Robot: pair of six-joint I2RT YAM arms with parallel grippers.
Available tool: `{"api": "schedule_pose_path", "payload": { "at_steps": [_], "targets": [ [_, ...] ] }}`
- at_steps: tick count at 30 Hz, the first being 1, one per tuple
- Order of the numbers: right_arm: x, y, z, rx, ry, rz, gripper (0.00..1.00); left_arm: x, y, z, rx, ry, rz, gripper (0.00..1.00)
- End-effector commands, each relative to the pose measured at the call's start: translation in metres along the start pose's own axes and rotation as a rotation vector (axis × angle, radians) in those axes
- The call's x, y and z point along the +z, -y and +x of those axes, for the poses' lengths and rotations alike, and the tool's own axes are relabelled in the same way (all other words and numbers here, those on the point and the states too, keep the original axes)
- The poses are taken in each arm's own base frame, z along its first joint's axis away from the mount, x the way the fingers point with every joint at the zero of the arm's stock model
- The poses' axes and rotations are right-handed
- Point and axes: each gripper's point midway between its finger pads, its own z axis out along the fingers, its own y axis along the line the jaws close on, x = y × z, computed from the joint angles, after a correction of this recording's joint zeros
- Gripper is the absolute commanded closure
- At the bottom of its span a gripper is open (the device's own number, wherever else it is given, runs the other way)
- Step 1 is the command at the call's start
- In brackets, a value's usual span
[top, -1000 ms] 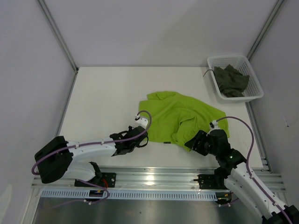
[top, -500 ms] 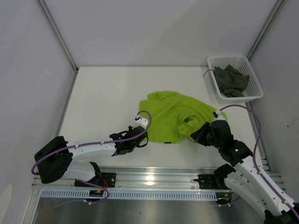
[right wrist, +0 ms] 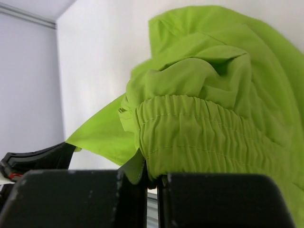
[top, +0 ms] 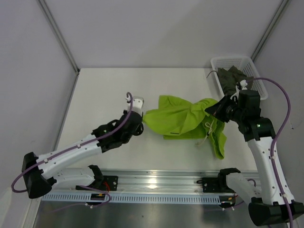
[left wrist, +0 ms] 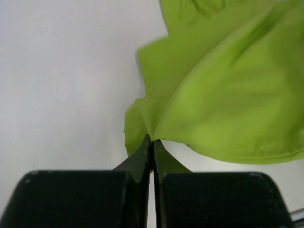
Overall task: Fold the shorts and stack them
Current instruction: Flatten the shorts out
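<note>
The lime green shorts [top: 180,121] hang bunched between my two grippers over the middle of the white table [top: 104,95]. One leg and a white drawstring [top: 208,135] droop at the right. My left gripper [top: 142,117] is shut on the cloth's left corner [left wrist: 142,128], pinched right at the fingertips [left wrist: 145,147]. On the other side, my right gripper [top: 214,109] is shut on the gathered elastic waistband [right wrist: 190,137]. The dark olive-grey shorts [top: 233,80] lie crumpled in the basket.
The white mesh basket [top: 216,61] stands at the table's back right corner, just behind my right wrist. A metal rail [top: 156,183] runs along the near edge. Grey walls close in the left and right sides.
The right gripper shut on the waistband. Both arms then rose and moved back from the near edge, lifting the lime shorts off the table so that they hang between the grippers.
</note>
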Motion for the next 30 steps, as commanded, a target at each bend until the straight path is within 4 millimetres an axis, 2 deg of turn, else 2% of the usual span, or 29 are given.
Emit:
{"api": "schedule_pose_path", "payload": {
  "at_steps": [1, 2, 5, 6, 7, 9, 10, 11, 12, 13, 14, 15, 17, 18, 19, 20, 21, 24, 25, 26, 27, 28, 29, 30],
  "targets": [
    [-0.013, -0.051, -0.027, -0.011, -0.027, -0.238, 1.0, -0.031, -0.029, -0.071, -0.094, 0.124, -0.077, 1.0],
    [-0.014, -0.066, -0.033, -0.007, -0.054, -0.3, 1.0, -0.044, -0.032, -0.102, -0.132, 0.182, -0.064, 1.0],
    [-0.015, -0.094, -0.051, 0.023, -0.077, -0.394, 1.0, -0.056, -0.054, -0.127, -0.149, 0.22, -0.098, 1.0],
    [-0.02, -0.111, -0.055, 0.043, -0.102, -0.474, 1.0, -0.069, -0.064, -0.154, -0.182, 0.272, -0.111, 1.0],
    [-0.022, -0.12, -0.059, 0.054, -0.113, -0.509, 1.0, -0.071, -0.069, -0.16, -0.182, 0.278, -0.125, 1.0],
    [-0.027, -0.143, -0.074, 0.083, -0.129, -0.599, 1.0, -0.084, -0.086, -0.185, -0.194, 0.315, -0.165, 1.0],
    [-0.029, -0.149, -0.079, 0.086, -0.127, -0.615, 1.0, -0.085, -0.092, -0.189, -0.192, 0.314, -0.181, 1.0],
    [-0.021, -0.151, -0.086, 0.103, -0.142, -0.61, 1.0, -0.093, -0.099, -0.199, -0.19, 0.324, -0.196, 1.0],
    [-0.032, -0.163, -0.097, 0.084, -0.119, -0.636, 1.0, -0.101, -0.11, -0.21, -0.206, 0.345, -0.22, 1.0],
    [-0.035, -0.17, -0.099, 0.091, -0.131, -0.654, 1.0, -0.108, -0.116, -0.219, -0.213, 0.362, -0.231, 1.0],
    [-0.036, -0.174, -0.103, 0.088, -0.136, -0.667, 1.0, -0.112, -0.123, -0.22, -0.206, 0.359, -0.247, 1.0],
    [-0.048, -0.182, -0.106, 0.068, -0.126, -0.697, 1.0, -0.124, -0.126, -0.23, -0.217, 0.39, -0.241, 1.0],
    [-0.062, -0.189, -0.105, 0.059, -0.116, -0.726, 1.0, -0.146, -0.131, -0.234, -0.224, 0.433, -0.222, 1.0],
    [-0.079, -0.194, -0.101, 0.039, -0.099, -0.753, 1.0, -0.155, -0.129, -0.236, -0.226, 0.453, -0.189, 1.0],
    [-0.09, -0.197, -0.099, 0.029, -0.092, -0.769, 1.0, -0.176, -0.131, -0.24, -0.242, 0.501, -0.159, 1.0],
    [-0.101, -0.201, -0.097, 0.026, -0.081, -0.786, 1.0, -0.186, -0.13, -0.242, -0.241, 0.526, -0.128, 1.0],
    [-0.123, -0.206, -0.091, 0.002, -0.055, -0.816, 1.0, -0.197, -0.124, -0.245, -0.234, 0.549, -0.072, 1.0],
    [-0.157, -0.214, -0.078, -0.002, -0.052, -0.869, 1.0, -0.241, -0.125, -0.251, -0.235, 0.648, 0.012, 1.0],
    [-0.178, -0.217, -0.069, -0.022, -0.039, -0.898, 1.0, -0.254, -0.124, -0.252, -0.229, 0.676, 0.043, 1.0],
    [-0.189, -0.218, -0.064, -0.018, -0.037, -0.911, 1.0, -0.275, -0.129, -0.252, -0.238, 0.721, 0.06, 1.0],
    [-0.198, -0.219, -0.059, -0.021, -0.035, -0.921, 1.0, -0.284, -0.13, -0.251, -0.238, 0.74, 0.073, 1.0],
    [-0.217, -0.22, -0.05, -0.036, -0.017, -0.941, 1.0, -0.289, -0.13, -0.247, -0.227, 0.738, 0.089, 1.0],
    [-0.225, -0.22, -0.045, -0.034, -0.023, -0.952, 1.0, -0.306, -0.132, -0.249, -0.233, 0.77, 0.108, 1.0],
    [-0.234, -0.221, -0.041, -0.016, -0.027, -0.962, 1.0, -0.314, -0.131, -0.246, -0.229, 0.775, 0.127, 1.0]
  ]
}}
